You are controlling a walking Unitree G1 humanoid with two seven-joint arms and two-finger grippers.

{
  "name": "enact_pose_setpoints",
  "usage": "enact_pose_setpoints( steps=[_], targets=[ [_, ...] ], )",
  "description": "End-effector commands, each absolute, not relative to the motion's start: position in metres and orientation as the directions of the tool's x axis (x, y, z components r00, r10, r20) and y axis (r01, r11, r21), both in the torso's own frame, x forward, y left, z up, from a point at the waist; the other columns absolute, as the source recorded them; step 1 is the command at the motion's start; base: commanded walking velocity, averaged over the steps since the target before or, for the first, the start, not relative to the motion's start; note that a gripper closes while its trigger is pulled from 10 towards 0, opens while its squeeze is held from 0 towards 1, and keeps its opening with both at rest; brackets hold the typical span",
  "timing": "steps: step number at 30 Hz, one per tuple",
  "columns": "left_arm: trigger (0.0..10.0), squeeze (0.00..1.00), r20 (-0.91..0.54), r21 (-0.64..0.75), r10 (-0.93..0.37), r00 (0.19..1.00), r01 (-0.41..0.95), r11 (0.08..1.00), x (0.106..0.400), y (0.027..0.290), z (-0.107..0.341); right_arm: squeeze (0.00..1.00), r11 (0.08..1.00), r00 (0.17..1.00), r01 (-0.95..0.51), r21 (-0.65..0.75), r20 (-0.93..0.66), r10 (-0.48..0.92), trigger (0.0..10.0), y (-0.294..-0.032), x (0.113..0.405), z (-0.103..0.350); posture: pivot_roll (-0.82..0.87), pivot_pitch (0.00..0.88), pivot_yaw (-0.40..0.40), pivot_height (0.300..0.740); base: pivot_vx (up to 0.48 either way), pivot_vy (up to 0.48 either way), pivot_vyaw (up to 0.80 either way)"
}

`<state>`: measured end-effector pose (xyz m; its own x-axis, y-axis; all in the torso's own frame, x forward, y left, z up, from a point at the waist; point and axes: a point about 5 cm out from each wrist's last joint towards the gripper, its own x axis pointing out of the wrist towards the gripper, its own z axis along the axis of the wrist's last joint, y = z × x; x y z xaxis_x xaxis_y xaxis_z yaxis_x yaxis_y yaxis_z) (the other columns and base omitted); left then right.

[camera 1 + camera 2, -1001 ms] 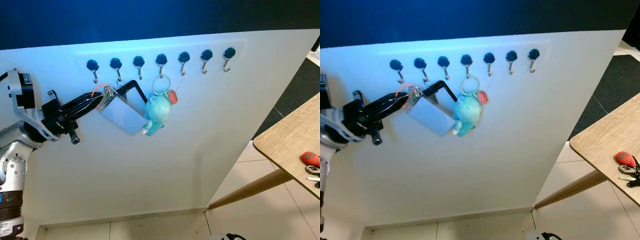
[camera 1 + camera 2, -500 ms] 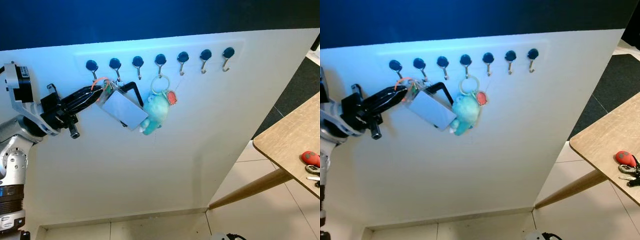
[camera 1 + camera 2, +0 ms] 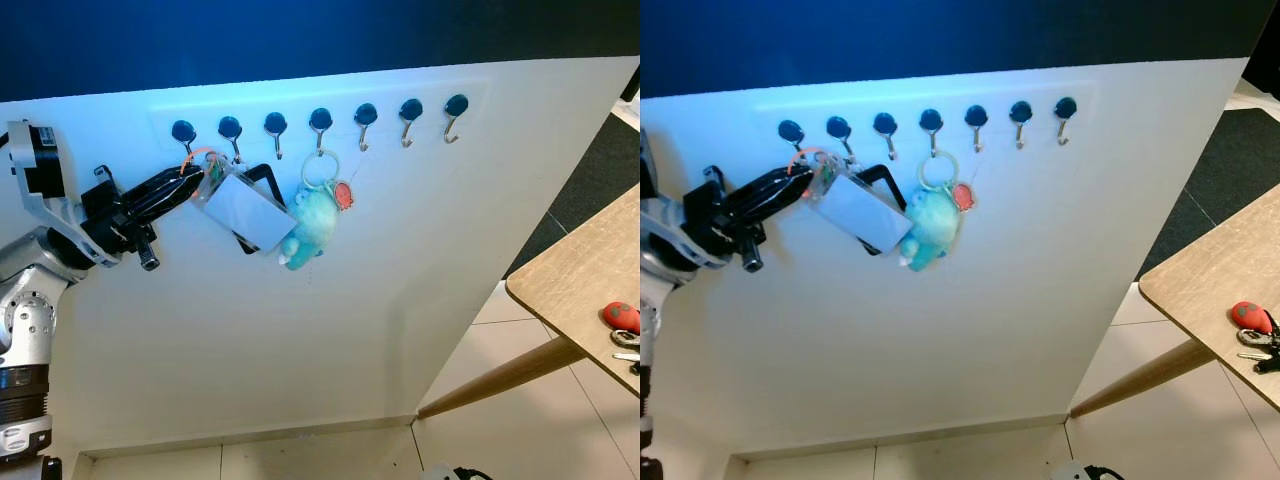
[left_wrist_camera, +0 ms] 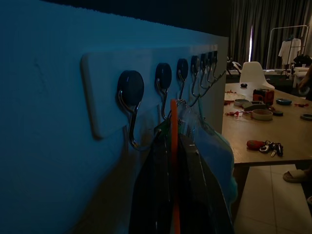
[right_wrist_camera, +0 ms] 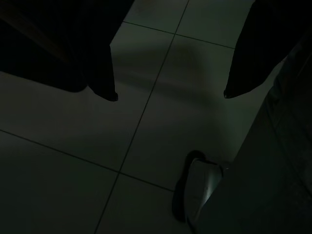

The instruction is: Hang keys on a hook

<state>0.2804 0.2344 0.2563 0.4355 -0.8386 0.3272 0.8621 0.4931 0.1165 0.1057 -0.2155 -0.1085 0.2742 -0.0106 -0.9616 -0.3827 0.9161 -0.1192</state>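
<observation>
Left gripper (image 3: 190, 178) is reaching up to the white wall (image 3: 330, 330), fingers pinched shut on the orange ring (image 3: 197, 160) of the keys (image 3: 215, 180). The ring is sitting just under the two leftmost hooks (image 3: 184, 136); can't tell if it's over either hook.

A flat card holder (image 3: 245, 212) is hanging off the bunch, long axis running from about 10 o'clock down to 4 o'clock, lower end nearly touching the teal plush toy (image 3: 308, 222). The toy is hanging from the fourth hook (image 3: 320, 125), at 3 o'clock from the gripper.

Seven hooks are sitting in a row along the wall's top edge; the three right of the toy are bare. Open wall is lying below the bunch, tighter at 3 o'clock toward the toy.

A wooden table (image 3: 575, 290) is showing at 4 o'clock, well apart, with another set of keys and a red fob (image 3: 621, 318) near its edge.

Right gripper (image 5: 170, 95) is hanging idle over dark floor tiles (image 5: 73, 161), fingers spread apart, holding nothing.
</observation>
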Motion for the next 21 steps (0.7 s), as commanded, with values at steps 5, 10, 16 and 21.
enact_pose_setpoints(
  steps=[5,10,16,21],
  targets=[
    [10.0,0.0,0.362,0.045,-0.811,0.46,0.86,0.508,0.284,0.24,0.257,0.0,0.924,0.272,-0.367,-0.108,-0.962,-0.005,10.0,-0.212,0.102,-0.11,-0.06,0.04,0.067,0.74,0.0,0.0,0.0],
    [10.0,0.0,0.347,-0.009,-0.809,0.475,0.864,0.503,0.286,0.241,0.251,0.0,0.924,0.271,-0.367,-0.11,-0.962,-0.007,10.0,-0.213,0.102,-0.11,-0.06,0.039,0.065,0.74,0.0,0.0,0.0],
    [10.0,0.0,0.332,-0.032,-0.808,0.488,0.861,0.507,0.289,0.239,0.247,0.0,0.924,0.273,-0.366,-0.114,-0.962,-0.01,10.0,-0.216,0.102,-0.109,-0.06,0.036,0.064,0.74,0.0,0.0,0.0],
    [10.0,0.0,0.331,-0.05,-0.804,0.493,0.86,0.507,0.29,0.239,0.246,0.0,0.923,0.274,-0.366,-0.115,-0.962,-0.011,10.0,-0.216,0.103,-0.109,-0.06,0.034,0.062,0.74,0.0,0.0,0.0]
  ],
)
